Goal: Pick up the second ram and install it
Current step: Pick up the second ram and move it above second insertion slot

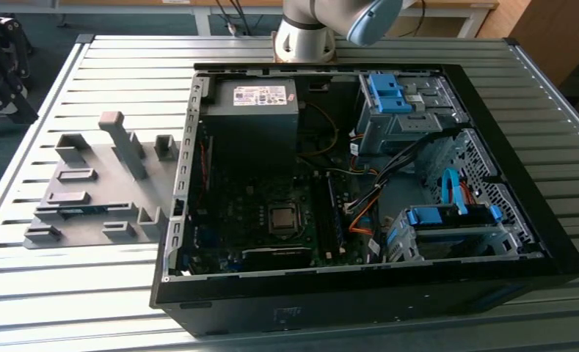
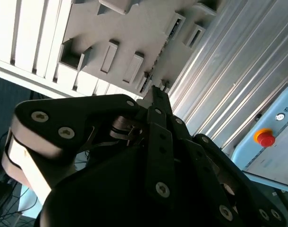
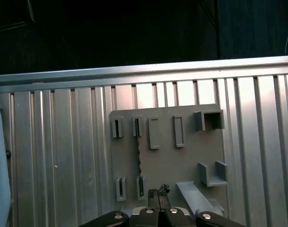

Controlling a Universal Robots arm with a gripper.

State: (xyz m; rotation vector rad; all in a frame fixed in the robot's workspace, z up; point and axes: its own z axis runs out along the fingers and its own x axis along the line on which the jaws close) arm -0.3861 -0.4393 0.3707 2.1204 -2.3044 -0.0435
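Grey plastic holder (image 3: 191, 151) props the second ram (image 3: 138, 161) on edge in 2 slots, likely for easy pinching. It stands beyond the gripper (image 3: 158, 191), its fingers pressed together on nothing.

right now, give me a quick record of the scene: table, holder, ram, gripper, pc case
table: slatted metal
holder tray: grey, flat on the table
second ram: on edge between two tray slots, untouched
gripper: shut, empty, over the tray, clear of the ram
pc case: side open, on the table at the exterior view's right of the tray
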